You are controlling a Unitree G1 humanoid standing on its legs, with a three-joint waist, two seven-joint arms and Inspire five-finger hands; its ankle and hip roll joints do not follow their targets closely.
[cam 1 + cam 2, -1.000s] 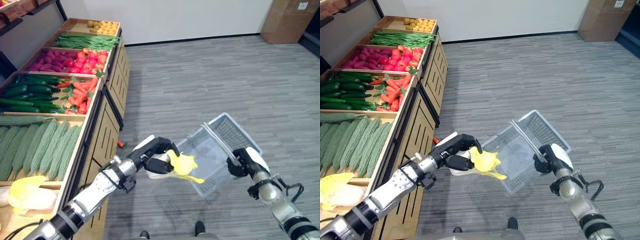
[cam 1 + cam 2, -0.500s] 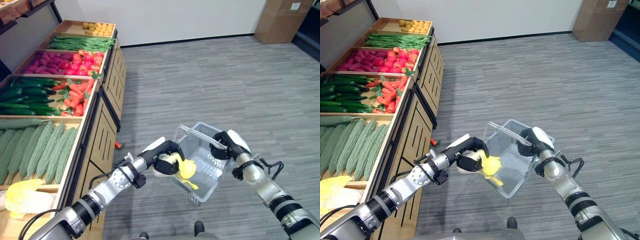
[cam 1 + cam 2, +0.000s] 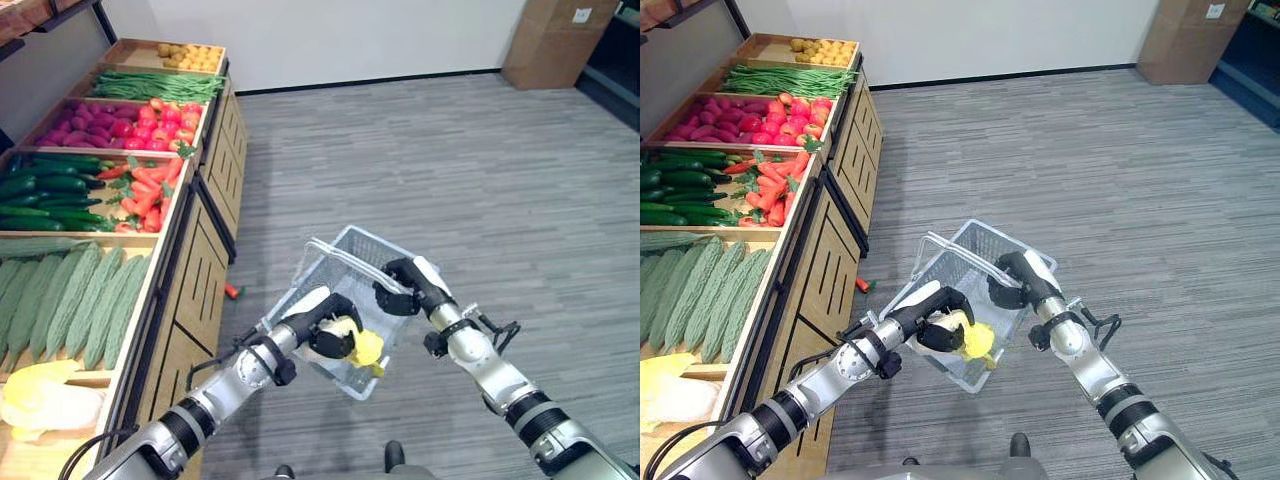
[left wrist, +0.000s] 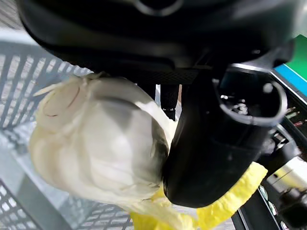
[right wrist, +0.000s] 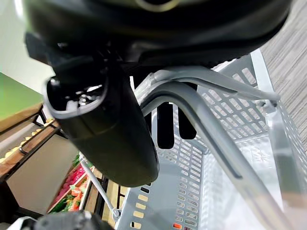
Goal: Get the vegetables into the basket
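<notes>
My left hand (image 3: 325, 325) is shut on a pale cabbage with yellow leaves (image 3: 362, 347), holding it inside the grey plastic basket (image 3: 345, 258). In the left wrist view the cabbage (image 4: 96, 143) sits against the thumb (image 4: 216, 143) with the basket mesh behind it. My right hand (image 3: 405, 288) is shut on the basket's handles (image 5: 201, 103) and holds the basket tilted above the floor. On the wooden stand to the left lie more cabbages (image 3: 45, 400), bitter gourds (image 3: 70, 300), cucumbers (image 3: 50, 195), carrots (image 3: 145, 195) and other vegetables.
The wooden produce stand (image 3: 200, 270) runs along the left with several trays of vegetables. A small carrot (image 3: 233, 292) lies on the grey floor by its base. A cardboard box stands at the far right by the wall.
The right hand has swung the basket left toward the stand and the left hand, so the cabbage now sits inside the basket. The camera view has shifted slightly.
</notes>
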